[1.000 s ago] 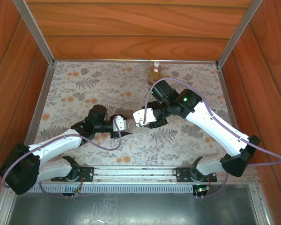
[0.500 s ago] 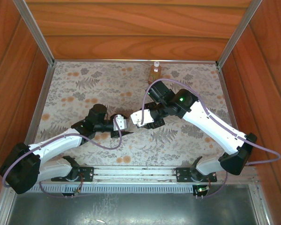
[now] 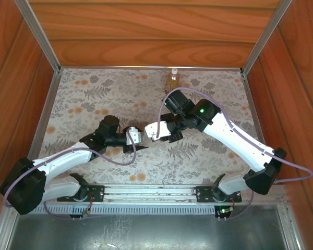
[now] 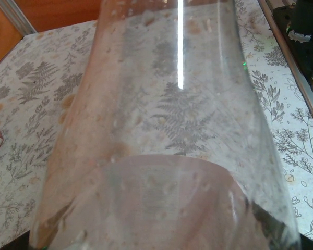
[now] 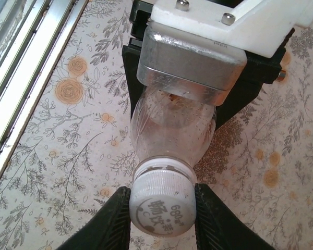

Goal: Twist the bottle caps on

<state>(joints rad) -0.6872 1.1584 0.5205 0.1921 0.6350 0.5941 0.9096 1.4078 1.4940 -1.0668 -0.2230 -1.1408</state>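
Pinching the small white ribbed plastic cap (image 5: 163,203) on the clear plastic bottle (image 5: 172,127) clamped by the left gripper (image 3: 138,139), the right gripper (image 5: 163,219) risks cross-threading if tilted.

Left table (image 3: 78,99) open — amber bottle (image 3: 172,79) rear-centre.

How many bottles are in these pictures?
2. One clear bottle sits in the left claw, its cap in the right claw; one amber bottle stands at the table's far edge. Others might be hidden.
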